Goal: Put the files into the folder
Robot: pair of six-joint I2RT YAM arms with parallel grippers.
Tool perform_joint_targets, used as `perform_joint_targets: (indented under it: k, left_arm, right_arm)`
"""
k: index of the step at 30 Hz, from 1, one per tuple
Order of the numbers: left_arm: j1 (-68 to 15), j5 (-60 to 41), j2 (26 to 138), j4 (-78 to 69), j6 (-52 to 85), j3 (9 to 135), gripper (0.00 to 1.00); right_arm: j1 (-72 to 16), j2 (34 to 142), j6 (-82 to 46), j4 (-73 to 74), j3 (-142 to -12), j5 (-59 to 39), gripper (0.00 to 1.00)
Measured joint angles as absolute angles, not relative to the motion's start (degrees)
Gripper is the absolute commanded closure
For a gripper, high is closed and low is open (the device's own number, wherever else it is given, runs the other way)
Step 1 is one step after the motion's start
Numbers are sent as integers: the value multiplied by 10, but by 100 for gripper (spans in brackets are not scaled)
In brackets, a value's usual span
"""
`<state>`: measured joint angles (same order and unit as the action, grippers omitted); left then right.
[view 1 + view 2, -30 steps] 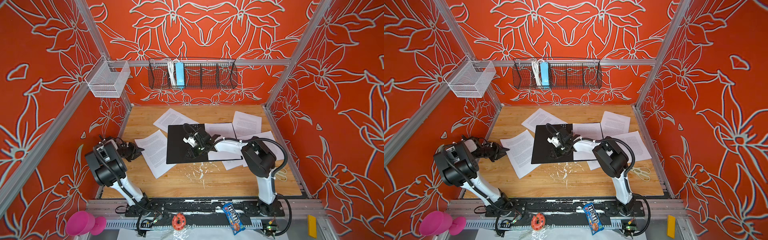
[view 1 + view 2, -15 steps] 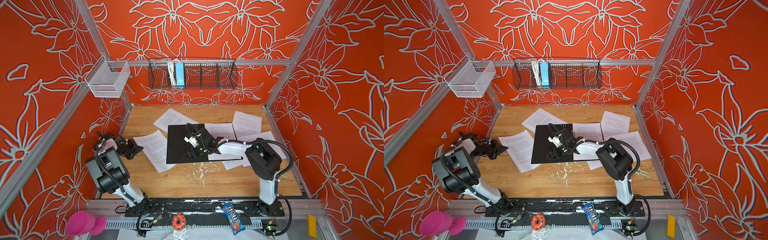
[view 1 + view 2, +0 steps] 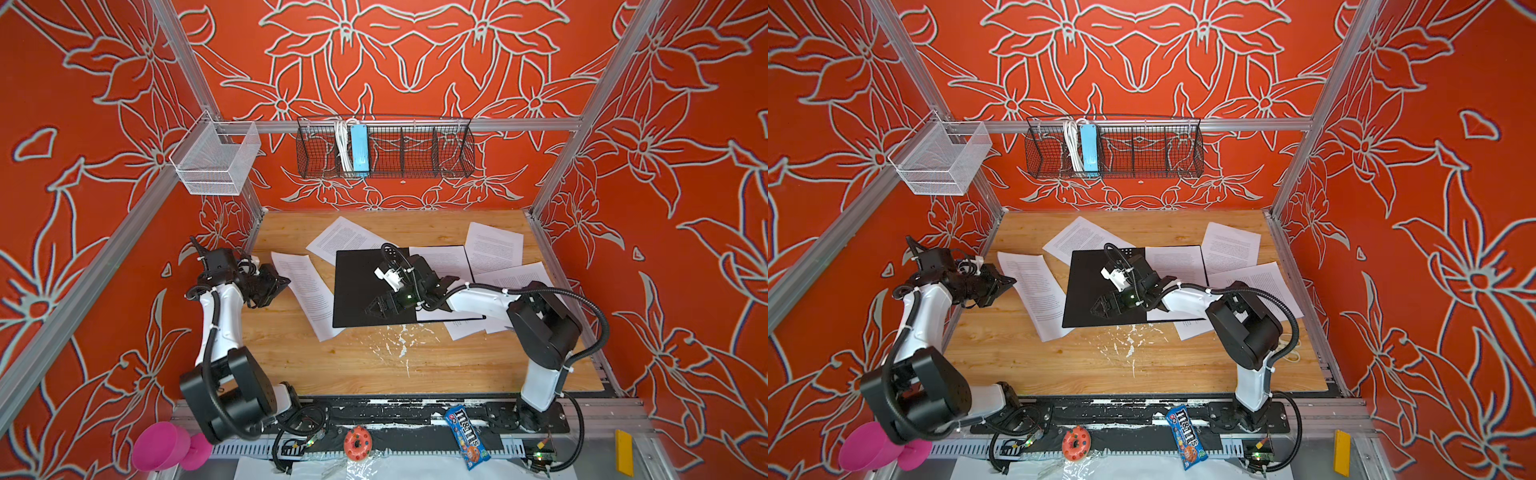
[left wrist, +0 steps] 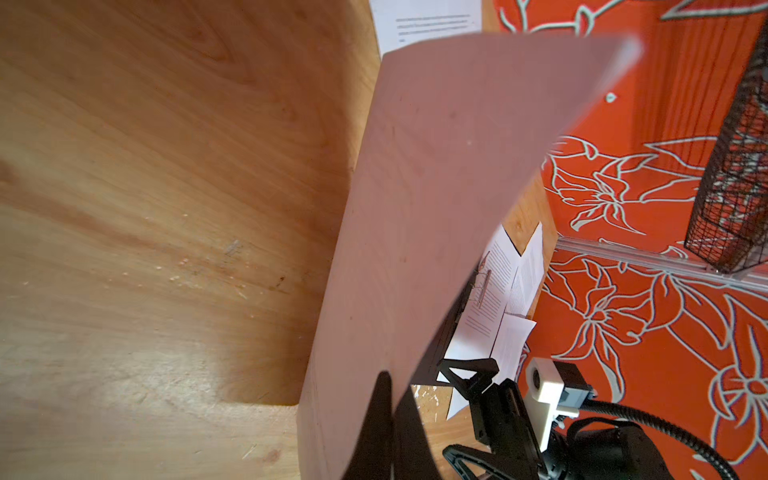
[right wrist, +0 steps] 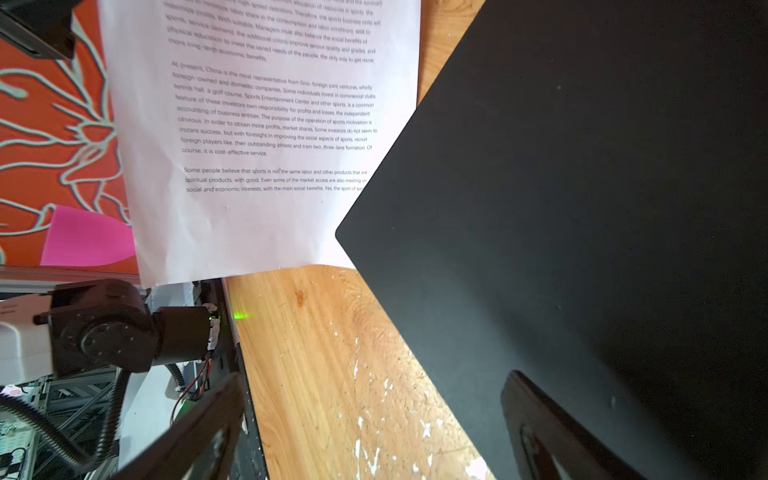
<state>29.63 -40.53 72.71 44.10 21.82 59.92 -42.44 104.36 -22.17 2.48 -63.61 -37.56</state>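
White sheet (image 3: pixel 309 295), clamped at its edge in the left tool (image 3: pixel 282 284), may crease or slip free on its way to the open black folder (image 3: pixel 353 282) lying on the surface (image 3: pixel 332 365) under the wide-open right tool (image 3: pixel 375 308).

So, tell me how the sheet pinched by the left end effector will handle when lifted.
Likely floppy: the sheet bows in the left end effector. Probably very light, a single thin page, so it may flutter. Its far edge lies under the folder, so it could drag or crease.
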Motion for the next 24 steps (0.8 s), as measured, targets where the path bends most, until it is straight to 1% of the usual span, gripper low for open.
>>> perform_joint_targets:
  k: [6,9,11,14,18,22,24]
  left_arm:
    - [238,-368,647,450,250,601,100]
    - [162,-336,627,455,271,621,100]
    - [100,-306,634,465,278,659,100]
    - [4,-253,662,478,282,737,100]
    - [-118,-186,721,482,281,834,100]
    - [-234,-136,811,479,277,922,100]
    - [-279,-126,862,480,275,967,100]
  right_arm:
    - [-423,1018,-226,51,-628,-375,2]
    - [-420,1004,-229,53,-625,-376,3]
    - [-415,989,-229,51,-624,-373,2]
    - [-407,944,-229,50,-608,-346,2]
    - [-386,864,-229,39,-589,-284,3]
    - [-317,795,-238,13,-582,-256,2]
    - [-280,770,-244,-3,-577,-245,2]
